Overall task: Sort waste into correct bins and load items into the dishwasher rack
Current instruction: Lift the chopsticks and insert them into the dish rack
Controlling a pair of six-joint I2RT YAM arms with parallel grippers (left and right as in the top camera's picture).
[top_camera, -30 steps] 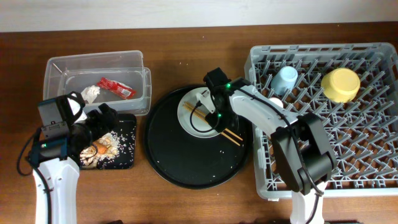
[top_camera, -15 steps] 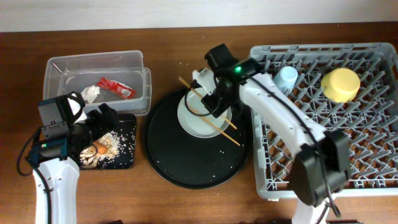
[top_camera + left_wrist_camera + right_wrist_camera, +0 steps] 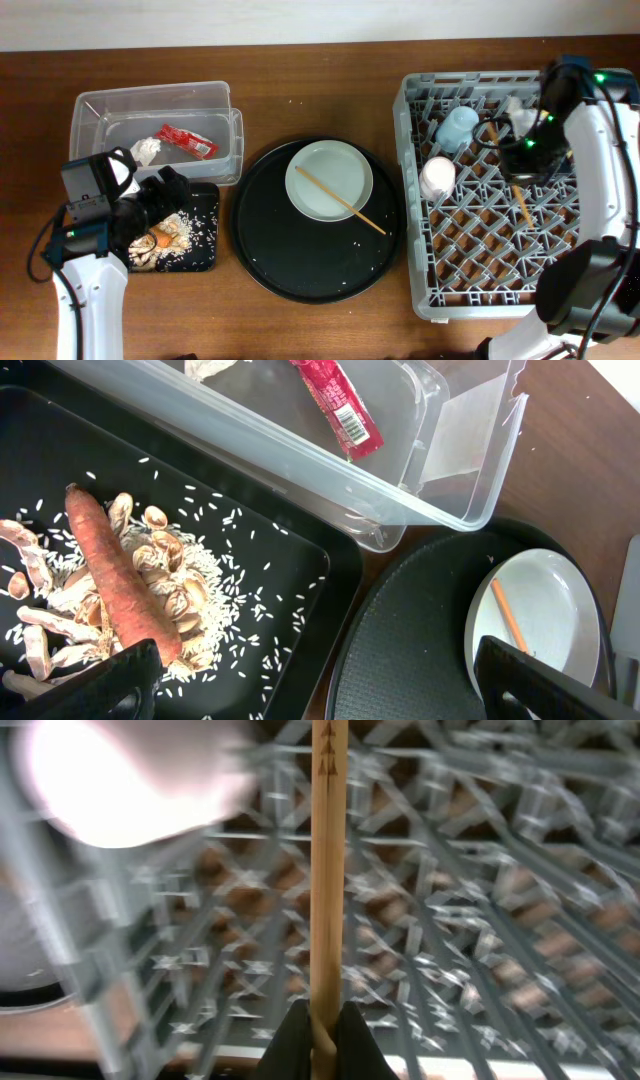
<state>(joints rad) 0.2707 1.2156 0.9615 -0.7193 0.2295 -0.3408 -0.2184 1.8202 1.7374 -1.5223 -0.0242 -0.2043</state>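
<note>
- One chopstick (image 3: 327, 870) is pinched in your right tool (image 3: 320, 1020), which is closed on the stick's middle. The stick hangs over the dishwasher rack (image 3: 470, 270), to the right of the pink cup (image 3: 437, 178). Whether its tip touches the pegs, I cannot tell.
- You hold it near the middle, so the free part on each side can swing. If you lower it at a slant, the tip may catch on a peg and twist out of the pinch.
- The rack floor is an open grid. If you let go with the stick upright, it could slip through a gap to the tabletop (image 3: 300, 60). Laying it flat across the pegs looks safer.
- The pink cup and the light blue cup (image 3: 460, 127) sit near the stick. A sideways sweep could knock either one out of place.
- The second chopstick (image 3: 340, 200) lies across the plate (image 3: 320, 160) on the round black tray (image 3: 270, 250), one end past the plate's rim. A careless push on that end could flip it or slide the plate.
- Your left tool (image 3: 315, 660) is spread wide and holds nothing. It hovers above the black tray (image 3: 40, 450), which holds the carrot (image 3: 115, 585) and food scraps (image 3: 170, 600).
- The wrapper (image 3: 340, 405) lies in the clear tub (image 3: 300, 470).
- If the left arm reaches toward the middle while the right goes for the plate, the two may crowd each other.
</note>
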